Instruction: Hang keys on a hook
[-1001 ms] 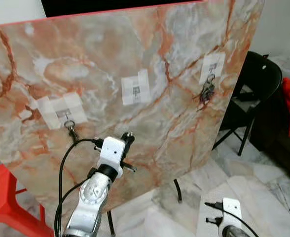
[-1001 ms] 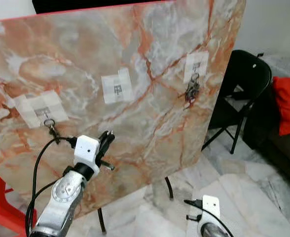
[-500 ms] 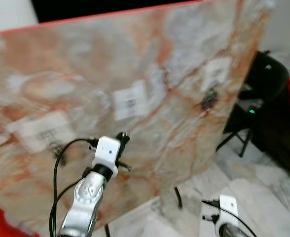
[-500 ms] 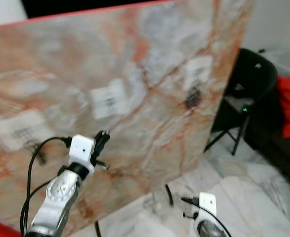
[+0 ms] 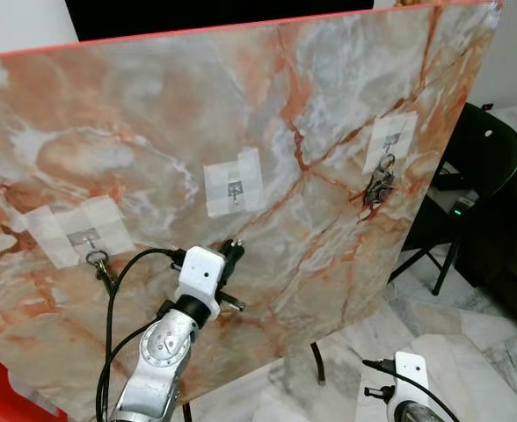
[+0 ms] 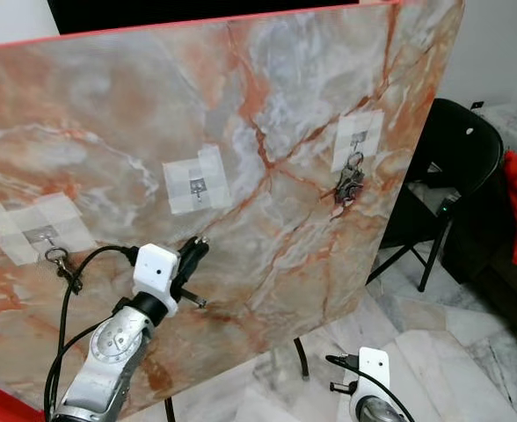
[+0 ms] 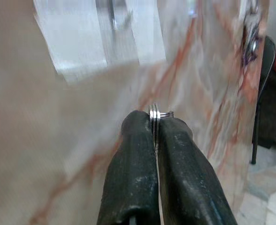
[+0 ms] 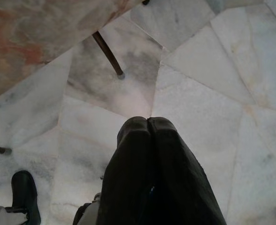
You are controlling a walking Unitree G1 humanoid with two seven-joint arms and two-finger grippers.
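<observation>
Marble board (image 5: pixel 329 114) faces you with its middle hook (image 5: pixel 235 187) bare, so your left gripper (image 7: pixel 155 123) pinches the key ring (image 7: pixel 157 114) just below it, ready to lift on; right gripper (image 8: pixel 148 123) hangs closed.

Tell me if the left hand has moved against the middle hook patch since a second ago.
Yes. The left hand, shut on a key ring, has moved closer beneath the middle hook patch.
</observation>
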